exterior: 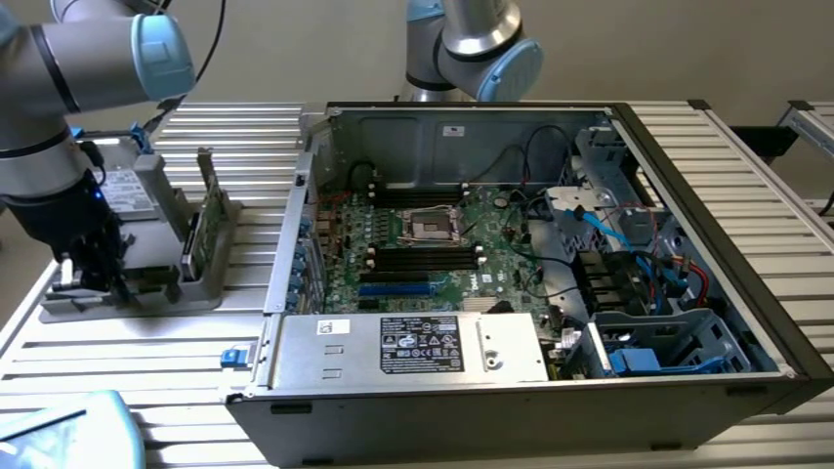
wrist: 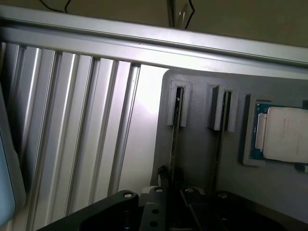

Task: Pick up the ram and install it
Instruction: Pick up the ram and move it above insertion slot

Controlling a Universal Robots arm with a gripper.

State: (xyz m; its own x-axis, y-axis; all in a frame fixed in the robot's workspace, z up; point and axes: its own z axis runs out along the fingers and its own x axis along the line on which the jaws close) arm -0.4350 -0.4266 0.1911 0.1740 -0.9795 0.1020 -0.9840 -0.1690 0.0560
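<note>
Exterior view: set high and back, angled down over table (exterior: 131, 352), taking in the whole open case (exterior: 495, 425), with holder (exterior: 78, 308) and arm (exterior: 59, 68) at the exterior view's left. Wrist view: close in, facing almost straight down on holder (wrist: 197, 159) and processor (wrist: 286, 134), with table slats (wrist: 86, 120) alongside. Shared: holder and nearby slats.

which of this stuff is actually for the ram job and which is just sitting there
For the job:
- ram sticks, standing on edge in the gray holder
- gripper, down at that holder
- memory slots on the board in the open computer case

Just lying about:
- processor chip, in the same holder
- power supply
- blue cables
- second arm
</note>
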